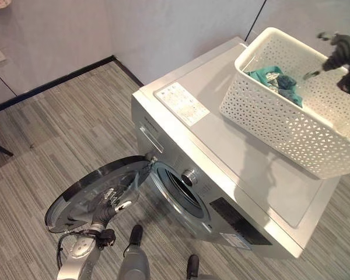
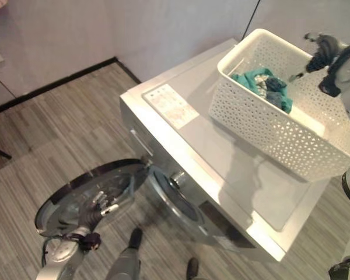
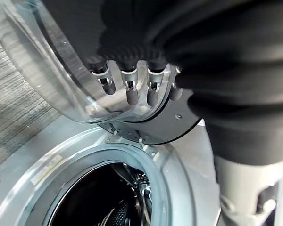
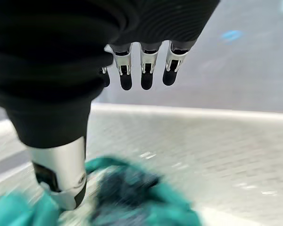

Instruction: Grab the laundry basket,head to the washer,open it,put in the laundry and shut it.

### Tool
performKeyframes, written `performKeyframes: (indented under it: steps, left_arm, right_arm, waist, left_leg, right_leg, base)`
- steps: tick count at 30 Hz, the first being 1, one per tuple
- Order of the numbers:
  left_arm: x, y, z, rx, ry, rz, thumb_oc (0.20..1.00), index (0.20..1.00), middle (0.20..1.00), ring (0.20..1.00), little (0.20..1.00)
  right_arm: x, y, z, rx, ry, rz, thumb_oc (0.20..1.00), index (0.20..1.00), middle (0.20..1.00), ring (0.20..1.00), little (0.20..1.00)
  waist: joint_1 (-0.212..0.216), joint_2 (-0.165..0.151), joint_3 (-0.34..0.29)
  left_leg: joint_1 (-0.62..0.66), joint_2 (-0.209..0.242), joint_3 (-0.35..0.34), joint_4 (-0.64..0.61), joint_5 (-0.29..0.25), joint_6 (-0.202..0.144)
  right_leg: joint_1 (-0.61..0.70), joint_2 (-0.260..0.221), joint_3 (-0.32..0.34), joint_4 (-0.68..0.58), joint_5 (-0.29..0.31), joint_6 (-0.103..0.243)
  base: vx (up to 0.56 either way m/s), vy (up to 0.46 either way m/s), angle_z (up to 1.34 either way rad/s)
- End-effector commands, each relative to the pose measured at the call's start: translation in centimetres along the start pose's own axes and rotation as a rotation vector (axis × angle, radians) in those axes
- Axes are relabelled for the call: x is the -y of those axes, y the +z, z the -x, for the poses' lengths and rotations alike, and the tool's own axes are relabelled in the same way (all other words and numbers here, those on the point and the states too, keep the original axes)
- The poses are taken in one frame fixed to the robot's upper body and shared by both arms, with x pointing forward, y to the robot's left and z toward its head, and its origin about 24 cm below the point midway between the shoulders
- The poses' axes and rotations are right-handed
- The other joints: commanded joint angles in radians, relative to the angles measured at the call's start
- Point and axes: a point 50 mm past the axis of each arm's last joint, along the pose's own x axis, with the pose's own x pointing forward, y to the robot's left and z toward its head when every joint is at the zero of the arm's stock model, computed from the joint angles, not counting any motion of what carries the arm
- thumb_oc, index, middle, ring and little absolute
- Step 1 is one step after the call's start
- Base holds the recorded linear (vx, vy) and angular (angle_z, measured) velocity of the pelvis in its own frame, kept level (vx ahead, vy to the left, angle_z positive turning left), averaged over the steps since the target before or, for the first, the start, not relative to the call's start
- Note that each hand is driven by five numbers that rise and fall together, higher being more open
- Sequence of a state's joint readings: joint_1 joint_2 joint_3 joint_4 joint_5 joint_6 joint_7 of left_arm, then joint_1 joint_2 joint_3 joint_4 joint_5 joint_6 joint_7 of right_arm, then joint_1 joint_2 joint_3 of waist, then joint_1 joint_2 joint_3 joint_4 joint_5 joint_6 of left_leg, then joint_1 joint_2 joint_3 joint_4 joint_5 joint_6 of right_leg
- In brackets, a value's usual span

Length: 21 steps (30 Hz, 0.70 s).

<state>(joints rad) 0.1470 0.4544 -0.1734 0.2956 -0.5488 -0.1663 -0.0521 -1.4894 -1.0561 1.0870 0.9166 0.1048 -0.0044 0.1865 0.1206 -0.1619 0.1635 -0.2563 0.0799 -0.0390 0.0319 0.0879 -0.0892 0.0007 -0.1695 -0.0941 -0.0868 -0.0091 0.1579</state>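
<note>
Laundry (image 1: 277, 81): teal and dark, crumpled.

The silver washer (image 1: 233, 175) stands on grey striped floor (image 1: 58, 134), bearing the white laundry basket (image 1: 280, 122).

Both eye views look steeply down on the washer (image 1: 221, 175); wrist views sit close, sharing its door (image 3: 61, 70) and basket (image 4: 203, 141).

washer (image 1: 233, 175) labels, print unreadable
</note>
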Motion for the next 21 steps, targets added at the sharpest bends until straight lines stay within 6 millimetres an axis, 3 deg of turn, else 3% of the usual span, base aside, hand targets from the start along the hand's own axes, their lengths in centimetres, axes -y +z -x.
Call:
performKeyframes:
  steps: [1, 5, 8, 21]
  left_arm:
    - [0.9, 2.1, -0.9, 0.097, -0.044, -0.012, 1.000, 1.000, 1.000, 1.000, 1.000]
    - [1.2, 2.1, -1.0, 0.104, -0.055, -0.014, 1.000, 1.000, 1.000, 1.000, 1.000]
    - [1.2, 2.1, -1.0, 0.102, -0.062, -0.012, 1.000, 1.000, 1.000, 1.000, 1.000]
    - [1.1, 2.7, -1.2, 0.125, -0.051, 0.003, 1.000, 1.000, 1.000, 1.000, 1.000]
  right_arm:
    - [2.0, 0.4, 0.9, 0.045, -0.024, 0.034, 1.000, 1.000, 1.000, 1.000, 1.000]
    - [1.6, 3.9, 1.6, 0.216, 0.037, 0.062, 1.000, 1.000, 1.000, 1.000, 1.000]
    - [1.0, 4.6, 2.0, 0.249, 0.093, 0.081, 1.000, 1.000, 1.000, 1.000, 1.000]
    - [-1.1, 1.3, 0.4, 0.046, 0.138, 0.175, 1.000, 1.000, 1.000, 1.000, 1.000]
  waist:
    - [0.022, -0.026, 0.013]
    - [0.010, -0.040, 0.016]
    - [0.007, -0.046, 0.018]
    - [0.036, -0.036, 0.053]
  left_leg:
    - [-0.012, 0.101, -0.015, 0.073, -0.074, -0.033]
    - [-0.008, 0.112, -0.003, 0.072, -0.075, -0.038]
    - [0.000, 0.116, 0.002, 0.073, -0.078, -0.039]
    - [-0.031, 0.110, -0.020, 0.063, -0.063, -0.041]
  right_leg:
    - [0.015, -0.085, -0.025, 0.057, 0.044, 0.048]
    - [0.013, -0.083, -0.022, 0.058, 0.047, 0.049]
    - [0.015, -0.083, -0.019, 0.060, 0.051, 0.051]
    - [0.005, -0.081, -0.044, 0.062, 0.039, 0.047]
  base:
    - [0.00, 0.000, 0.00]
    - [0.00, 0.002, -0.09]
    - [0.01, -0.003, -0.07]
    - [0.00, -0.009, 0.00]
